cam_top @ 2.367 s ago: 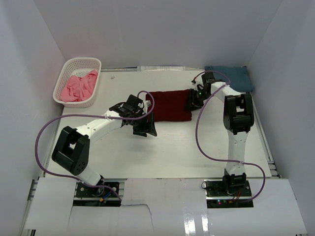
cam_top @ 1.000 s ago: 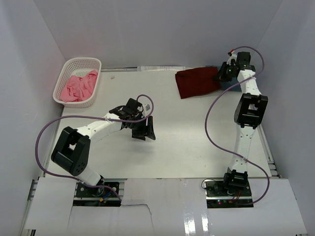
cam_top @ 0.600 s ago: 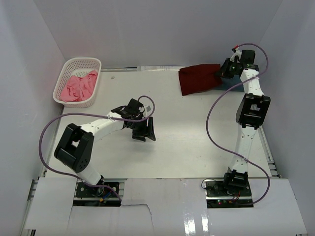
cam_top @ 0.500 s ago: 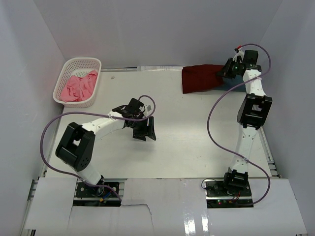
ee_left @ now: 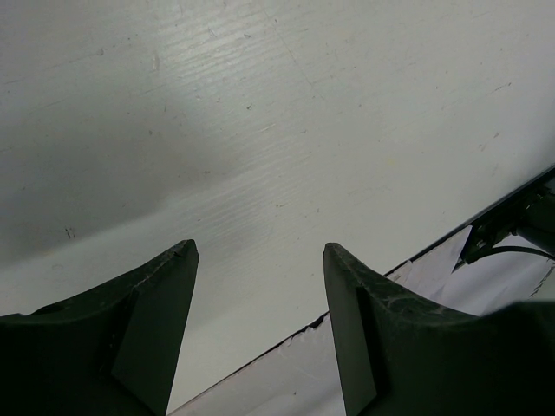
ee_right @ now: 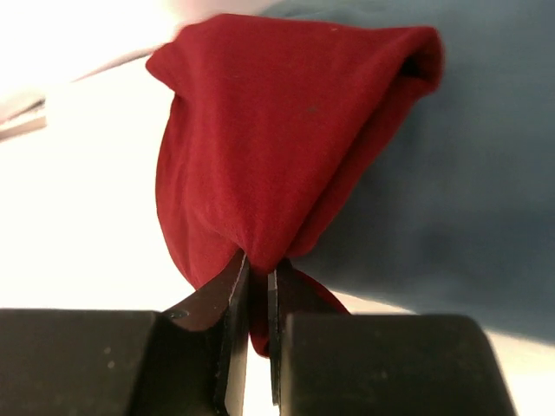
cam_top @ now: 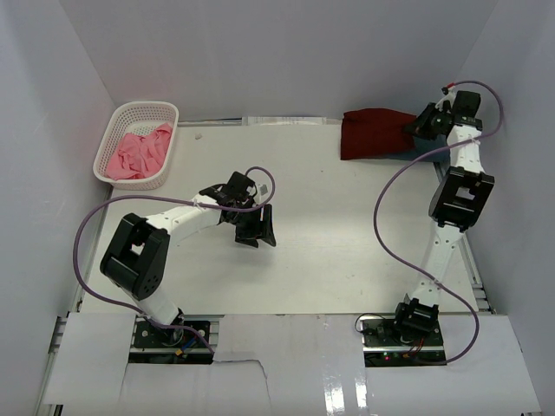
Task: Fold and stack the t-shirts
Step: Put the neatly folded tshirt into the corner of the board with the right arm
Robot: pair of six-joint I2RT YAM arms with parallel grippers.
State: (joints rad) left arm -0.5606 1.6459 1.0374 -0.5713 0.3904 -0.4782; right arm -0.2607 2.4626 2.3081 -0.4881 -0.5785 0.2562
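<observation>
Between the right fingers (ee_right: 227, 334), a bunched dark-maroon t-shirt (ee_right: 269, 139).

I count three t-shirts: one maroon t-shirt (cam_top: 375, 134), one slate-blue t-shirt (ee_right: 460, 173) and one pink t-shirt (cam_top: 137, 154). There is one white basket (cam_top: 143, 108) and one table (cam_top: 329, 260). I see two robot arms, the left arm (cam_top: 173, 221) and the right arm (cam_top: 455, 195). Each has one gripper, so two: the left gripper (ee_left: 260, 251) and the right gripper (ee_right: 257, 270). There are also two purple cables, the left cable (cam_top: 75, 260) and the right cable (cam_top: 376, 217).
</observation>
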